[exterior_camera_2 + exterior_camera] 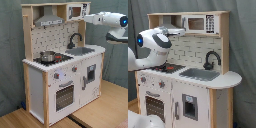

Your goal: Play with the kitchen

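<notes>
- The gripper (86, 18) is hovering at the kitchen (60, 65)'s upper shelf; its opening I cannot tell.
- The microwave (75, 11) is sitting just beside it.
- Likely step: approaching; next calls for careful contact.

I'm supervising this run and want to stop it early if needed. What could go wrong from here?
1. The hand is up at the kitchen's microwave shelf; pushing further could jam it against the frame or tip the toy.
2. In the first exterior view the arm hangs in front of the kitchen, so lowering it and then reaching in might knock the small pot off.
</notes>
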